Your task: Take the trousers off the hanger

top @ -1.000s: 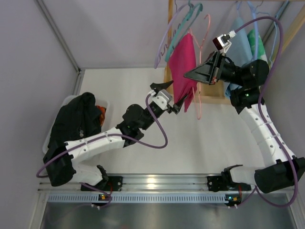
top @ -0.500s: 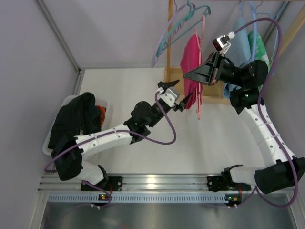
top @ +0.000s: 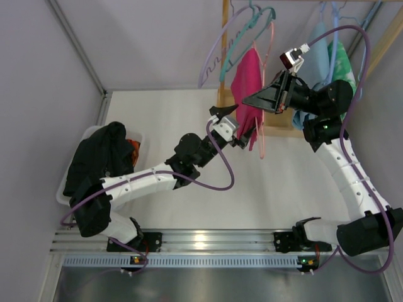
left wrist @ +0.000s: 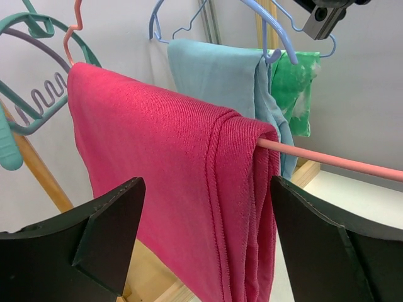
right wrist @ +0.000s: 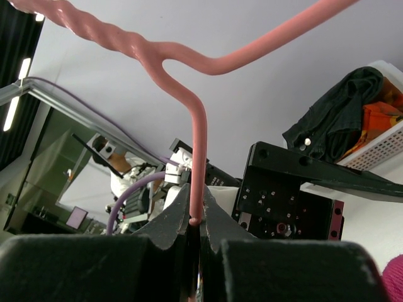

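At the back of the table (top: 189, 107), pink trousers (left wrist: 170, 182) hang folded over the lower bar of a pink hanger (left wrist: 334, 162) on a wooden rack (left wrist: 41, 173). Left jaws stand wide apart, one finger (left wrist: 101, 233) on each side of the trousers' lower part; whether either touches the cloth I cannot tell. Right jaws are clamped together on the hanger's thin rod, just below its bend, as the right wrist view shows. From above they sit just beside the trousers, on the right. Bare hangers (left wrist: 7, 148), teal and purple, hang close to the trousers. Blue cloth (left wrist: 214, 75) and green cloth (left wrist: 296, 88) hang on blue hangers (left wrist: 277, 31) behind the trousers. Well apart, at the left edge of the table, a white basket (top: 61, 189) holds dark clothes (top: 101, 157).
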Robot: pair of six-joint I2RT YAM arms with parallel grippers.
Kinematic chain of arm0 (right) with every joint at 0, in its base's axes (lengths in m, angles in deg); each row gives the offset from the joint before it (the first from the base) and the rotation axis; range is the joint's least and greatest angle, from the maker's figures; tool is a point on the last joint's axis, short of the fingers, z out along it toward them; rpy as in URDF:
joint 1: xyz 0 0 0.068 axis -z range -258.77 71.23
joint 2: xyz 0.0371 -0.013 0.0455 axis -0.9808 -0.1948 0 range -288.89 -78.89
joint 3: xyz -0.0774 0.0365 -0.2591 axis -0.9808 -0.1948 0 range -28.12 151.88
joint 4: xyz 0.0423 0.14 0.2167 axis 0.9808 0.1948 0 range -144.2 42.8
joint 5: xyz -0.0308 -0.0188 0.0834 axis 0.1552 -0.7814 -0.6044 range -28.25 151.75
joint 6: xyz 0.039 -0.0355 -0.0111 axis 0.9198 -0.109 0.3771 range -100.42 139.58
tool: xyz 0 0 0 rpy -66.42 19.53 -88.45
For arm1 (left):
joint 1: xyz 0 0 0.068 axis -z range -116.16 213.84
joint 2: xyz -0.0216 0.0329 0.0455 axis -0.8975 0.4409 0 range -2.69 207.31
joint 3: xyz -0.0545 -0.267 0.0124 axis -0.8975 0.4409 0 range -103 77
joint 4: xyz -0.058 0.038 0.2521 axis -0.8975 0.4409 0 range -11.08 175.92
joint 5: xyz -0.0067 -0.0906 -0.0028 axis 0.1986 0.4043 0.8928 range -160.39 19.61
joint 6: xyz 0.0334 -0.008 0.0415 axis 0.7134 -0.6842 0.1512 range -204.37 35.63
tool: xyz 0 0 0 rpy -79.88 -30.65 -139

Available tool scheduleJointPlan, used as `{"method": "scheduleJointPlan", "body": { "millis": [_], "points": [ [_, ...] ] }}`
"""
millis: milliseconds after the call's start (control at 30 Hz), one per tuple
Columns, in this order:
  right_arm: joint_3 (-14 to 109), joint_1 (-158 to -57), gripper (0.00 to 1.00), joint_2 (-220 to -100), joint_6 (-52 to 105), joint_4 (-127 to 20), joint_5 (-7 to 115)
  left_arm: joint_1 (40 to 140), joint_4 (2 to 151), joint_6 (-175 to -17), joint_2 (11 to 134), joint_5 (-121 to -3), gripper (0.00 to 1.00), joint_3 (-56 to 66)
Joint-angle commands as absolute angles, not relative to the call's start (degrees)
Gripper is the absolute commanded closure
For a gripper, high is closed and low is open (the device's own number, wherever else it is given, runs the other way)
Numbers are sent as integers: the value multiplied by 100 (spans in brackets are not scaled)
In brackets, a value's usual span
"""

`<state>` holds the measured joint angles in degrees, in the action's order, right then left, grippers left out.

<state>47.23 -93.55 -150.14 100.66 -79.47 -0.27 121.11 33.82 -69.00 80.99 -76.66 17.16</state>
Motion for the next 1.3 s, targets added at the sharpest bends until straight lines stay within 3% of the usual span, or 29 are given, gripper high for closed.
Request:
{"method": "scheduleJointPlan", "body": {
  "millis": [0, 200, 433, 767, 867, 967, 1067, 1133, 1267],
  "points": [
    [4940, -9441, 100, -14701, 9604, -8988, 102, 12193, 2900, -6961, 7922, -7523, 12, 1696],
    [4949, -9441, 100, -14710, 9613, -8988, 76, 12185, 3057, -6899, 8062, -8216, 12, 1469],
    [4887, -9441, 100, -14683, 9622, -8997, 23, 12079, 3058, -6855, 8212, -8226, 19, 1301],
    [4747, -9441, 100, -14613, 9736, -9094, -12, 12044, 3058, -6600, 8537, -8490, 34, 1029],
    [4650, -9441, 100, -14587, 9684, -9050, -4, 12035, 3058, -6548, 8520, -8376, 46, 1037],
    [4571, -9415, 100, -14578, 9684, -9049, -3, 12026, 3058, -6478, 8432, -8297, 65, 1125],
    [4501, -9327, 100, -14586, 9780, -9146, -3, 12035, 3067, -6381, 8379, -8340, 93, 1178],
    [4448, -9292, 100, -14595, 9806, -9164, -3, 12026, 3076, -6346, 8335, -8384, 100, 1161],
    [4255, -9099, 100, -14613, 9885, -9242, 32, 12000, 3242, -6372, 8230, -8402, 100, 1020]
  ]
}}
